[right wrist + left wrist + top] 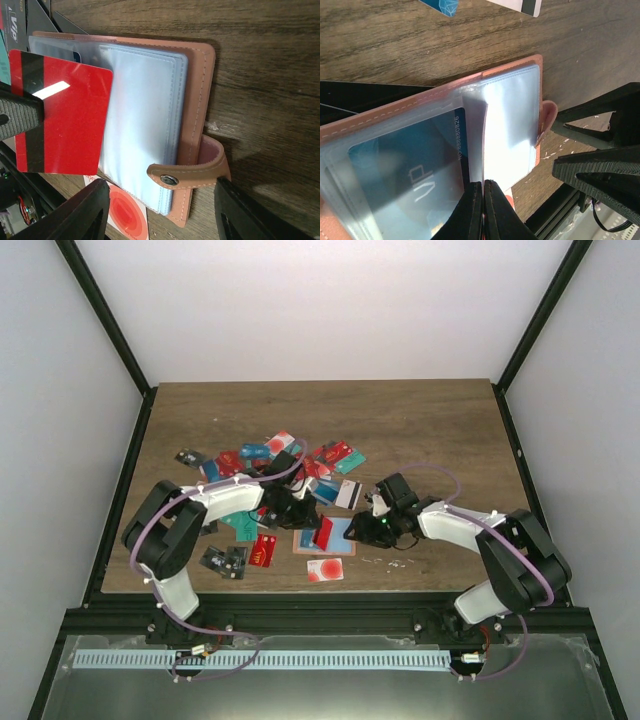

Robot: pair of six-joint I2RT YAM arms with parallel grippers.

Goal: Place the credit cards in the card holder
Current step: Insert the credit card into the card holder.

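The card holder [341, 541] lies open on the table [430, 430], in the lower middle of the top view. The left gripper [483, 186] is closed on a red card [70, 120] above the clear sleeves [145, 115]. The right gripper [160, 187] is open and empty, over the strap [195, 172]. Other cards [255, 451] lie scattered to the upper left.

Stock on the table: one tan card holder [197, 100], fitted with one snap strap [187, 177]. There are well over a dozen credit cards [263, 550] in red, teal, blue, black and white. Most overlap in a heap at 11 o'clock from the holder, so no exact figure can be given. Among them are one red card [70, 120] held by the left gripper above the holder and one white red-dot card [325, 570] at its 6 o'clock. There are two robot arms [215, 498].
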